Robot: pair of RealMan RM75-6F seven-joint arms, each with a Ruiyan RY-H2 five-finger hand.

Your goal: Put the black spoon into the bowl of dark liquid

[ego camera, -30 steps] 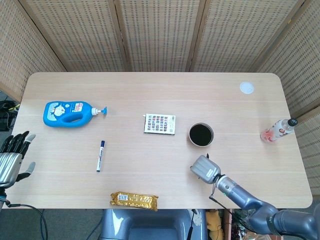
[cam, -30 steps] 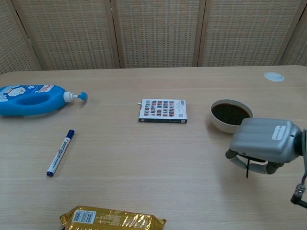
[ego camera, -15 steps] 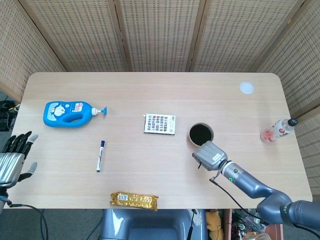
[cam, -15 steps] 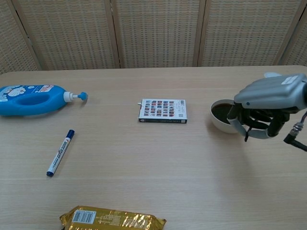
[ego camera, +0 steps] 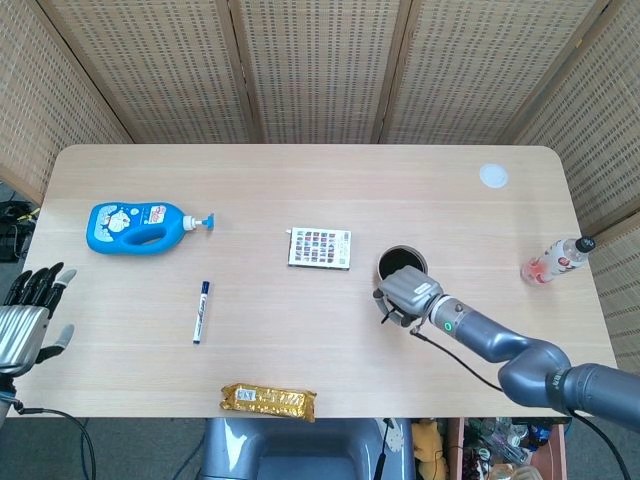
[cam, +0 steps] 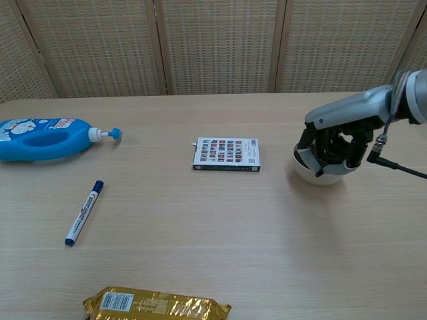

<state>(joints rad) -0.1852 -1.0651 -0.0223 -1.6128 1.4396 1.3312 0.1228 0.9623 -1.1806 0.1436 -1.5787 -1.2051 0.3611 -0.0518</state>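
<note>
Nearest the robot a gold packet [cam: 157, 305] lies at the table [cam: 220, 227] edge, with a pen [cam: 84, 212] further in on the left. The left hand [ego camera: 28, 318] hangs off the table's left side, fingers spread, holding nothing. The right hand [cam: 337, 141] sits over the bowl [cam: 307, 171] (covering most of it), fingers curled down toward the rim; the spoon cannot be made out, so whether they pinch it I cannot tell. Beyond lie a patterned box [cam: 226, 154], a blue bottle [cam: 48, 138], and far right a small bottle [ego camera: 556, 262] and white disc [ego camera: 493, 176].
</note>
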